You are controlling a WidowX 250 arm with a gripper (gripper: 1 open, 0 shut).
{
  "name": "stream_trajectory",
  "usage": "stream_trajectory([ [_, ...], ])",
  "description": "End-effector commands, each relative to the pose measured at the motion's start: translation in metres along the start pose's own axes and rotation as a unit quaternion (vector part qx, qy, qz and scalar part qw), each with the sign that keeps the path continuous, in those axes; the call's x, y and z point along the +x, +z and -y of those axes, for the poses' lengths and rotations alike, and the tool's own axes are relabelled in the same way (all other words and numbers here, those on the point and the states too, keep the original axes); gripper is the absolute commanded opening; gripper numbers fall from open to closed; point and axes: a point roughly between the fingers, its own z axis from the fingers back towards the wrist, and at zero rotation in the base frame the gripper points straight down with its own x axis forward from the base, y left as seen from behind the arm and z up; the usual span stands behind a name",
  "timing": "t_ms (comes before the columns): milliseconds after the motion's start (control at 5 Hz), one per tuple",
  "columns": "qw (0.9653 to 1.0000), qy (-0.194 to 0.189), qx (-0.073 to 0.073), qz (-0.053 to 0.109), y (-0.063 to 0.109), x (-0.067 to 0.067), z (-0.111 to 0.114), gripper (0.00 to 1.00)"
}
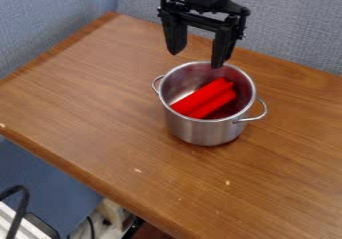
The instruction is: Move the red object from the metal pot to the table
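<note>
A shiny metal pot (pixel 203 123) with two small loop handles stands near the middle of the brown wooden table (pixel 94 93). Inside it lies the red object (pixel 207 99), a bright red block resting slanted against the pot's inner wall. My black gripper (pixel 198 47) hangs just above the pot's far rim, pointing down. Its two fingers are spread wide apart and hold nothing. One fingertip (pixel 222 55) hovers over the pot's back edge, apart from the block.
The table's rounded front edge runs diagonally from left to lower right, with floor and a dark cable below it. A blue-grey wall stands behind the table. Bare wood lies to the left of and in front of the pot.
</note>
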Motion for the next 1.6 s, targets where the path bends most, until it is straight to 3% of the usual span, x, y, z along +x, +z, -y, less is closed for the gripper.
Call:
stream_trajectory([
  [0,0.9999,-0.01,0.001,-0.001,0.003,0.0,-0.005,1.0],
  [200,0.9994,0.035,-0.001,-0.002,-0.001,-0.001,-0.015,1.0],
  [400,0.9969,0.078,-0.004,-0.001,-0.002,0.002,-0.022,0.0],
  [600,0.9979,0.064,0.0,0.004,-0.005,0.004,-0.014,1.0],
  [800,0.9988,0.048,0.01,0.009,-0.01,0.006,-0.007,1.0],
  [1200,0.9998,-0.001,0.012,0.014,-0.008,0.018,-0.005,1.0],
  [1400,0.9999,-0.002,0.011,0.011,-0.006,0.016,-0.019,1.0],
])
